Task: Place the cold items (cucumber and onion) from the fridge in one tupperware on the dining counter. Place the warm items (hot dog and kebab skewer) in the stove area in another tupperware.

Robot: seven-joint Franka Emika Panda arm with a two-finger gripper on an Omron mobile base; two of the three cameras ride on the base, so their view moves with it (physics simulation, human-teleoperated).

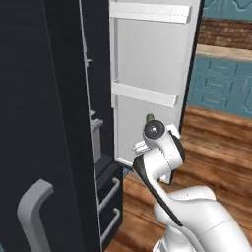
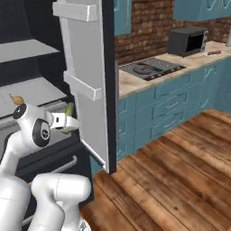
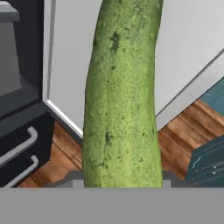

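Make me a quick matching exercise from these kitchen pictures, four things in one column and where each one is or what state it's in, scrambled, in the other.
Things:
1. cucumber
2. onion
3. fridge door
4. microwave

Places or states:
A. on a grey fridge shelf
B. on the wall counter, right of the cooktop
C. held in the claw
D. swung open

Pairs: 1-C, 2-A, 3-D, 4-B
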